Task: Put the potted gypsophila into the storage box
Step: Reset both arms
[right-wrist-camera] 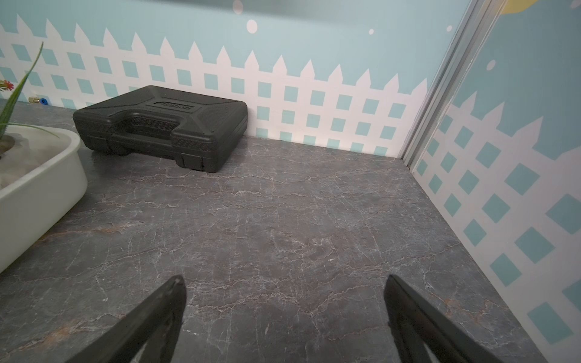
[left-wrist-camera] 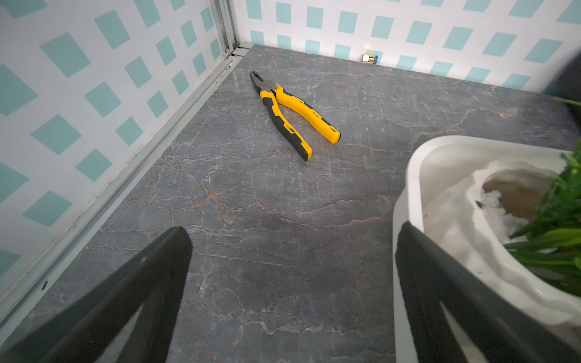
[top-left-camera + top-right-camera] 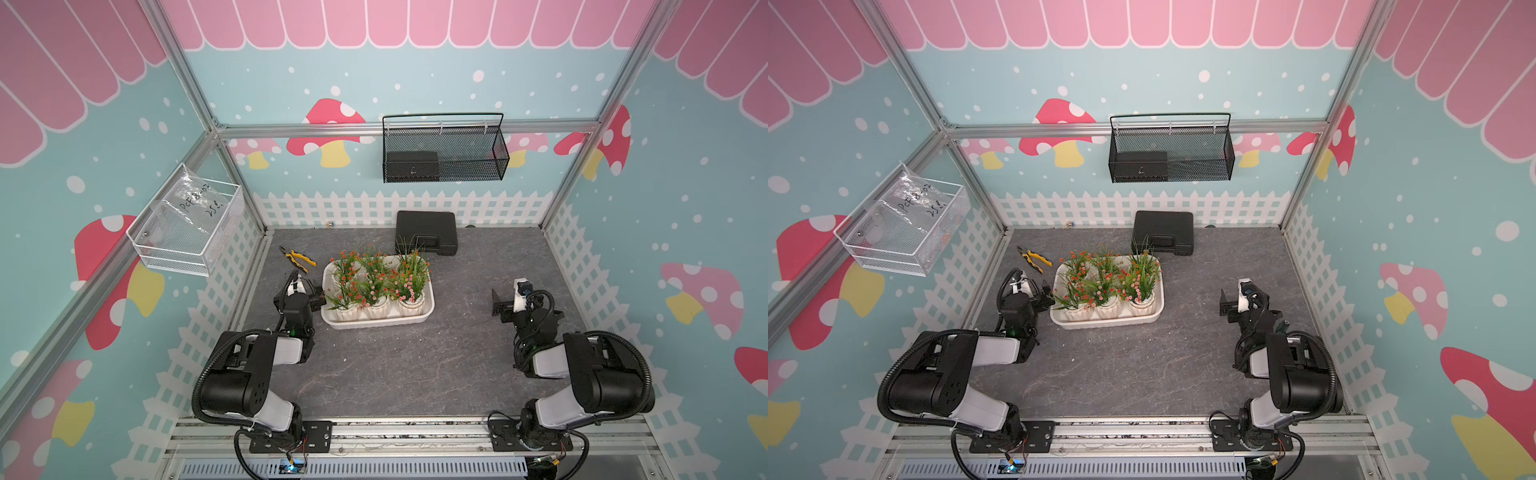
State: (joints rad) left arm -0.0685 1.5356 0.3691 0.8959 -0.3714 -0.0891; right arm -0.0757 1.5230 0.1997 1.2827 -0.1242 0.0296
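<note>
Progress is being judged as done, or all but done: the potted gypsophila (image 3: pixel 376 286) is being carried inside the storage box (image 3: pixel 374 323), in two rows of three clumps. Three white ribbed pots are being shown clearly in the near row; the far row's pots are being hidden mostly by sprigs. No pot is being seen on the tabletop (image 3: pixel 395 365) outside the box, so nothing is being judged as left to move.

The left claw (image 3: pixel 318 298) is being held spread wide and empty, just beside the box's left wall; whether the rim is being touched cannot be told. The right claw (image 3: pixel 498 306) is being held wide and empty too, well apart from the box.

Other containers: the black wire-mesh basket (image 3: pixel 444 153) on the back wall is being occupied by a dark block (image 3: pixel 411 164), the white wire basket (image 3: pixel 187 245) on the side wall by a clear bag (image 3: pixel 195 203). Pliers (image 3: pixel 298 258) and a shut black hard case (image 3: pixel 426 237) are being seen lying near the box.
</note>
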